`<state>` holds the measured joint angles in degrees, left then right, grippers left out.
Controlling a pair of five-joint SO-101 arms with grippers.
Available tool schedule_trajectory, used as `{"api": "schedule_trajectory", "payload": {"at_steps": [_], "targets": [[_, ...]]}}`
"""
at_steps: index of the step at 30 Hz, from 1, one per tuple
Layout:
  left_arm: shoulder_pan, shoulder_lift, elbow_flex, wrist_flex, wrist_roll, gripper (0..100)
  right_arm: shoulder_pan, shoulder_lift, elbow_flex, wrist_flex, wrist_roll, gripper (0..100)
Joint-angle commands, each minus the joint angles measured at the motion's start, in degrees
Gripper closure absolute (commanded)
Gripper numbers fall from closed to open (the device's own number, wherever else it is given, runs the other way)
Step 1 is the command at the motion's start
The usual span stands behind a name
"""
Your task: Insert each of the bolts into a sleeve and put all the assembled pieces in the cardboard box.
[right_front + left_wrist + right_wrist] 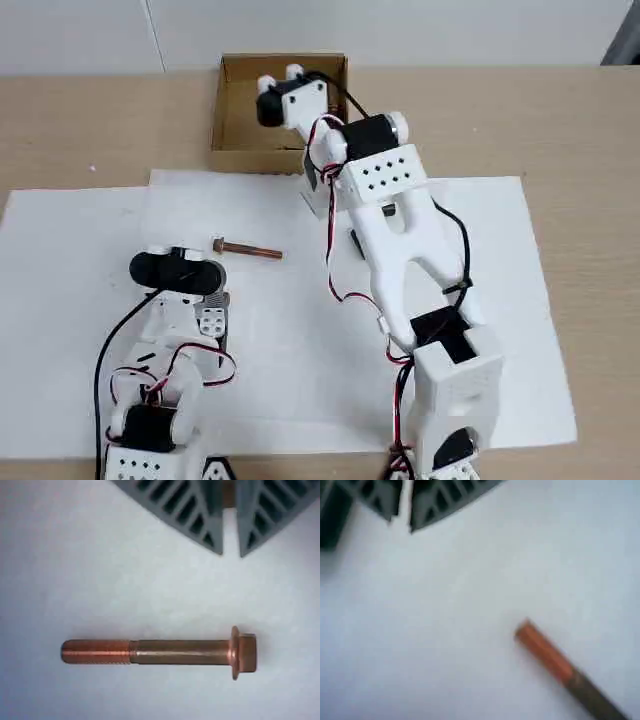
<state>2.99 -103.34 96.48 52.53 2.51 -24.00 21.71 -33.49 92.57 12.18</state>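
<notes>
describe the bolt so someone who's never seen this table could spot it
Find the white paper sheet in front of the cardboard box. On it, between the left arm and right arm, lies the bolt: a slim copper-coloured rod with a flanged head, unlike the white-and-black arms beside it.

Copper bolt (pixel 165 651) lying flat, cardboard box (pixel 232 120) open

The right end effector (pixel 401 524) hangs over white paper (pixel 445 630), its two grey ribbed jaws drawn almost together with only a thin slit between them. A copper-coloured bolt (pixel 560 665) lies flat on the paper, well apart from the jaws. Its brighter orange end is the nearer one, and its darker length runs out past the picture's edge.
</notes>
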Motion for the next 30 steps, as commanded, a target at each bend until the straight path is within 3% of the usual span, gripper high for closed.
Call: {"api": "schedule_trajectory", "payload": {"at_steps": [1,11,18,30], "targets": [[-0.1,-0.5,-0.3,-1.3,-0.4,100,1.9,-3.5,-2.5,4.1,-0.4,99.1],[-0.1,-0.5,-0.3,-1.3,-0.4,100,3.9,2.3,3.5,4.0,2.7,98.3],[-0.2,-0.5,-0.3,-1.3,-0.4,100,4.0,8.4,3.3,2.8,3.2,82.9],[-0.2,-0.5,-0.3,-1.3,-0.3,100,5.1,13.7,3.3,-1.5,3.3,83.0]]}}
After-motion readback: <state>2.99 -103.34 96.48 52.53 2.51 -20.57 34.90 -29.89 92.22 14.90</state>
